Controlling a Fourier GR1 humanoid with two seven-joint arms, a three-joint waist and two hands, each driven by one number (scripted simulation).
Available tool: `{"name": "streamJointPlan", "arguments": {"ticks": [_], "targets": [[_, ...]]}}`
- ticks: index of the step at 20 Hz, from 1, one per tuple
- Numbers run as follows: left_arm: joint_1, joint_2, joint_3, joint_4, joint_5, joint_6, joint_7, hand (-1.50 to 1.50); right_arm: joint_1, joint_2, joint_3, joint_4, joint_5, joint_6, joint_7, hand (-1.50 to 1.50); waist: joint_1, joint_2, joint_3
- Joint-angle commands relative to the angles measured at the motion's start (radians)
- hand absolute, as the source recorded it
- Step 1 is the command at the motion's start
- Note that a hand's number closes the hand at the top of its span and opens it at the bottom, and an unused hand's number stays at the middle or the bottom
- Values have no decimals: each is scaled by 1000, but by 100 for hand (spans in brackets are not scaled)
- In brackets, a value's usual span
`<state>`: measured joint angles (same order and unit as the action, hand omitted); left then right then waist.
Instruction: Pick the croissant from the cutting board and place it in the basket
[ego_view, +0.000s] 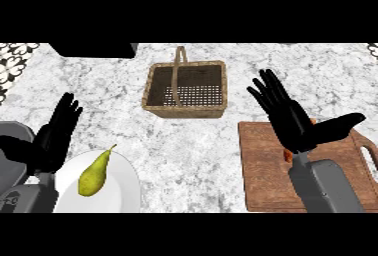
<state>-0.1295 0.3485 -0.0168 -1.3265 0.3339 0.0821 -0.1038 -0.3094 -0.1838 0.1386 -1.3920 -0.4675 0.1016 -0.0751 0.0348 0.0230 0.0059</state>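
Croissant pickup, approach stage: right hand spread over the board, nothing grasped yet.

Nearest us, at the counter's front edge, we see a white plate (122, 192) carrying a pear (94, 172), with our left hand (53, 135) resting beside it, fingers straight and up. Toward the front right corner lies the cutting board (266, 170); our right hand (291, 117) hovers above its far edge, fingers extended and thumb splayed, holding nothing. The croissant (287, 155) is almost wholly hidden under that hand, only small orange-brown slivers showing at the wrist, so we judge it is on the board. Next we would need to lower and curl the fingers around it, then carry it to the basket (159, 95), which stands farther back near the counter's middle.
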Motion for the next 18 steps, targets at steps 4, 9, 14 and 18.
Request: {"name": "streamJointPlan", "arguments": {"ticks": [4,9,14,18], "targets": [[19,68,53,4,-55,75,4,0,135,-186,-224,64,179,-363,29,150,-104,-30,-10],[-4,55,3,-12,-100,113,68,0,116,-200,-318,-15,369,-693,-121,150,-82,-31,-9],[-62,68,-9,-25,-111,112,106,0,125,-159,-315,121,593,-1083,59,-150,-51,-15,-14],[-70,72,-15,-52,-118,131,159,0,146,-250,-317,183,727,-1188,293,-150,-46,-26,-19]]}}
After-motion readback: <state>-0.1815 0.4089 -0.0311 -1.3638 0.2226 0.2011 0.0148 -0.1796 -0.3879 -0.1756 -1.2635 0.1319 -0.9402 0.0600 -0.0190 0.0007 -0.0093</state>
